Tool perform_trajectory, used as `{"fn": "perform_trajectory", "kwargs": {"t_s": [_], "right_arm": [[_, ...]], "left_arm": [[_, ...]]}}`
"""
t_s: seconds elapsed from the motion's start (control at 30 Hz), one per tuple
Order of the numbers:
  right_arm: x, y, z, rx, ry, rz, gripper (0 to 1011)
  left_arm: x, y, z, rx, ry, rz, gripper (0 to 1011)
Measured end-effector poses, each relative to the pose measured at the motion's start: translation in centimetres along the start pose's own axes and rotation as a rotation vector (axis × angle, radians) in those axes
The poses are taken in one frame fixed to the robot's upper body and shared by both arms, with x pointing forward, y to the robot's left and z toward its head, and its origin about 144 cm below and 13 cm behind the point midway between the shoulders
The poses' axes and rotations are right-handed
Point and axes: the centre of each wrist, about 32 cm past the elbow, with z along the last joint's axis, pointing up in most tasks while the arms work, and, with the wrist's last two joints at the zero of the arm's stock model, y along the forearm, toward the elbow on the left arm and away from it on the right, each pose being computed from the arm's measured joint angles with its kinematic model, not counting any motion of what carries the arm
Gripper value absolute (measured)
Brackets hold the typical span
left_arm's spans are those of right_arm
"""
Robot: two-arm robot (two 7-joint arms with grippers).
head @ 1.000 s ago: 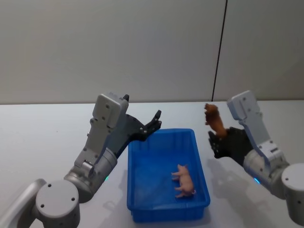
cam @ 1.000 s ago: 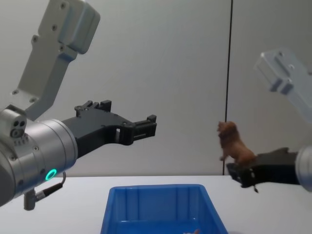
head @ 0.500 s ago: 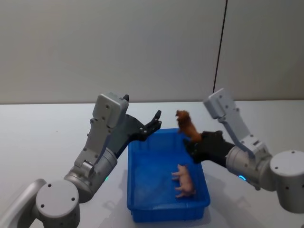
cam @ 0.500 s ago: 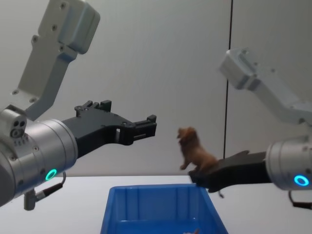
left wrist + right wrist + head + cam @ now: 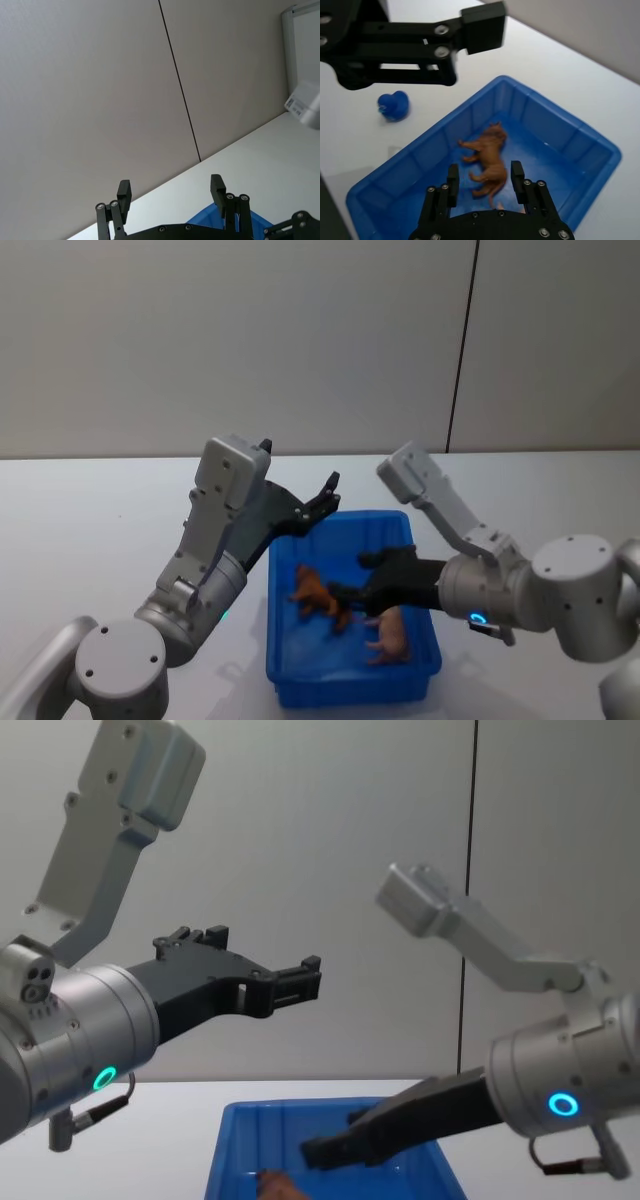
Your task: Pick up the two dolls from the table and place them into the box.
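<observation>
From the head we look forward and down on the table (image 5: 80, 530), with the whole box (image 5: 352, 680) below us. From the chest we sit lower and face the wall (image 5: 350, 820) across the table (the box's far wall just reaches the bottom edge). The left wrist camera looks past the left gripper (image 5: 170, 185), tilted up at the wall and the table's far edge. The right wrist camera looks past the right gripper (image 5: 484, 175), close and steeply down into the box. Head and right wrist views share the box's inside; chest and left wrist views share the wall's dark seam (image 5: 468, 920).
</observation>
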Motion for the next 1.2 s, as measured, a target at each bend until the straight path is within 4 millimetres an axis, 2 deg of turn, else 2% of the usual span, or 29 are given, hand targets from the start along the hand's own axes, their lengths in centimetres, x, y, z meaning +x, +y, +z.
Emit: {"fn": "perform_trajectory", "kwargs": {"t_s": [0.1, 0.17, 0.27, 0.33, 0.4, 0.5, 1.2], "right_arm": [[0.2, 0.3, 0.2, -0.016, 0.007, 0.039, 706], [0.4, 0.3, 0.3, -0.022, 0.009, 0.055, 736], [0.5, 0.2, 0.4, -0.024, 0.012, 0.061, 854], [0.6, 0.0, 0.4, -0.021, 0.015, 0.059, 865], [0.8, -0.3, 0.4, -0.013, 0.017, 0.051, 954], [1.0, -0.7, 0.3, -0.006, 0.02, 0.037, 998], [1.4, -5.6, -1.7, 0.07, 0.054, -0.23, 1001]], "left_arm": [[0.0, 0.0, 0.0, 0.0, 0.0, 0.0, 1003], [0.0, 0.0, 0.0, 0.0, 0.0, 0.0, 1003], [0.0, 0.0, 0.0, 0.0, 0.0, 0.0, 1003], [0.0, 0.0, 0.0, 0.0, 0.0, 0.0, 1003], [0.0, 0.0, 0.0, 0.0, 0.0, 0.0, 1003], [0.0, 0.0, 0.0, 0.0, 0.0, 0.0, 1003], [0.0, 0.0, 0.0, 0.0, 0.0, 0.0, 1003]]}}
